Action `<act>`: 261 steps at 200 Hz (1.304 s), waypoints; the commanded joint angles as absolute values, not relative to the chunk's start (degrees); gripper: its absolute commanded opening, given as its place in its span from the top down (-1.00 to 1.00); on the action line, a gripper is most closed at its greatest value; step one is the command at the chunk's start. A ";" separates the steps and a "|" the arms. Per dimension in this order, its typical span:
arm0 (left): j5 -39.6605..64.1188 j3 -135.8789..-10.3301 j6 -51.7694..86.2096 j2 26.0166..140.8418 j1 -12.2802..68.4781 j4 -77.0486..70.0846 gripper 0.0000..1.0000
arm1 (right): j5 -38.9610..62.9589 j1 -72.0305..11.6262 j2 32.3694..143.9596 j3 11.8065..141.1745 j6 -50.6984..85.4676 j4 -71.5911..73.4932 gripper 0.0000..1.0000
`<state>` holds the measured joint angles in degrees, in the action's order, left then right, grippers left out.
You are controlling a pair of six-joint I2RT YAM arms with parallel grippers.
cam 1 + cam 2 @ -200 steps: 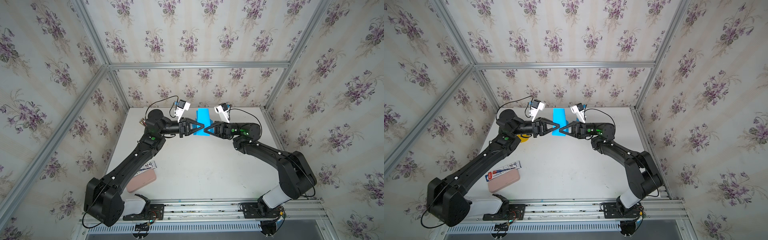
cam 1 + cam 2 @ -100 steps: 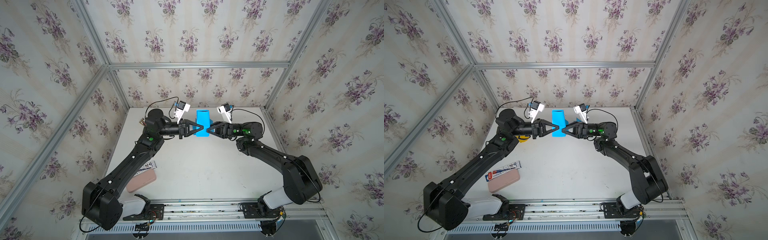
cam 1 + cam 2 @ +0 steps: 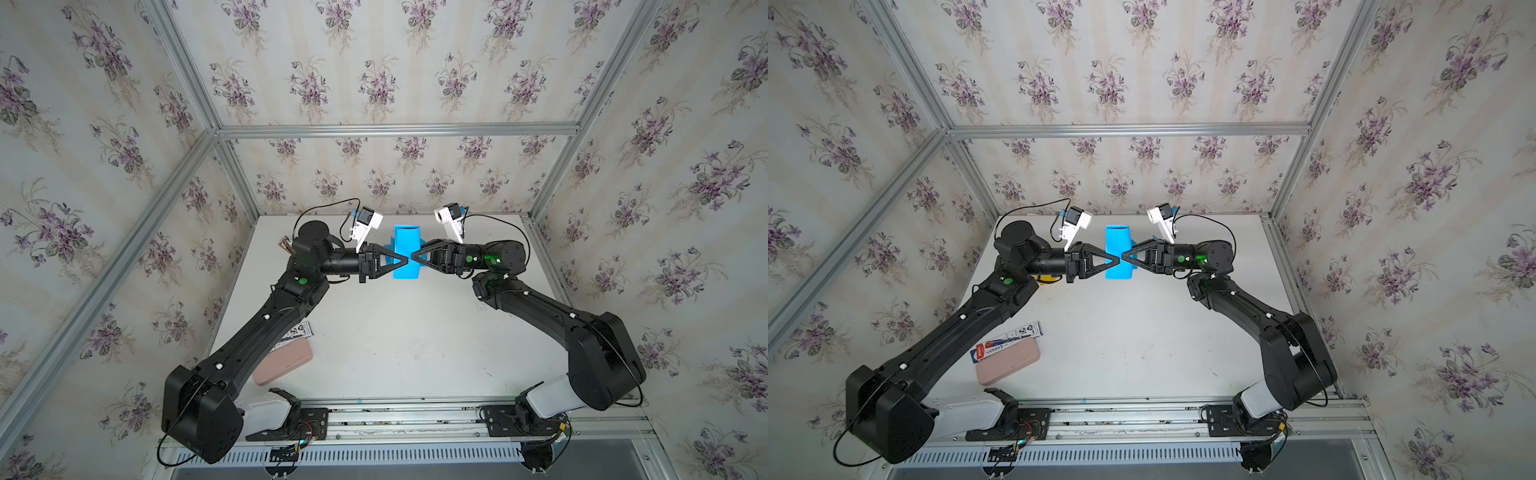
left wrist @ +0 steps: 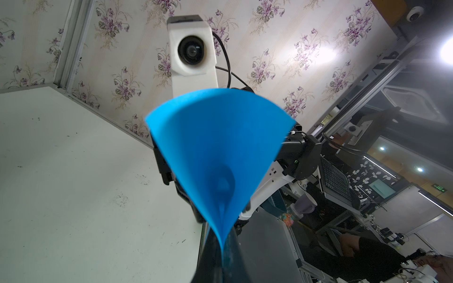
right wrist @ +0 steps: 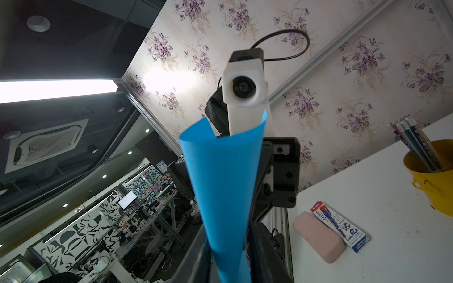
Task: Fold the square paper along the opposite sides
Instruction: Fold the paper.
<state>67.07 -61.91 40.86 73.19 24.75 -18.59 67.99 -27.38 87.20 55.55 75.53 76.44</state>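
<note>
Place: robotics lab.
Cell: silver aluminium-profile frame (image 3: 395,129), floral purple wallpaper panels (image 3: 374,62).
Beyond: open-plan room, metal workbenches (image 5: 166,220), lit computer monitor (image 5: 127,199).

The curled blue paper sheet (image 3: 405,243) sits over the back middle of the white surface (image 3: 395,332), between the left end effector (image 3: 406,261) and the right end effector (image 3: 413,258), which meet tip to tip. At front left lies the pink oblong case (image 3: 286,363), with the flat printed pen box (image 3: 1009,340) touching its far side. The yellow cup of pencils (image 5: 434,186) stands at back left.
</note>
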 commanded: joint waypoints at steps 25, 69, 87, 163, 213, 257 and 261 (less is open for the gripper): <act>67.18 -61.52 39.25 72.97 24.78 -18.41 0.90 | 67.76 -27.33 88.55 56.05 80.43 83.57 0.67; 66.63 -61.50 39.29 73.14 24.77 -18.48 0.82 | 67.81 -27.33 88.70 55.90 81.47 84.81 0.85; 65.97 -61.94 39.43 72.82 24.78 -18.54 0.58 | 67.85 -27.34 88.44 55.65 80.86 83.98 0.88; 59.37 -64.24 37.32 71.61 24.79 -15.06 0.39 | 66.80 -27.33 85.70 54.74 72.11 72.49 0.87; 59.09 -63.99 36.74 71.41 25.29 -13.67 0.94 | 65.93 -27.33 85.44 54.67 71.56 71.81 0.86; 58.21 -66.77 29.02 71.32 25.20 2.68 1.00 | 64.85 -25.80 84.61 51.92 69.97 71.25 0.38; 57.99 -67.42 26.86 71.68 25.22 6.00 1.00 | 64.51 -25.41 84.18 51.09 69.14 70.65 0.31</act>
<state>58.65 -65.23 34.89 71.33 25.26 -7.81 66.13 -26.63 85.60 53.52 71.90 70.83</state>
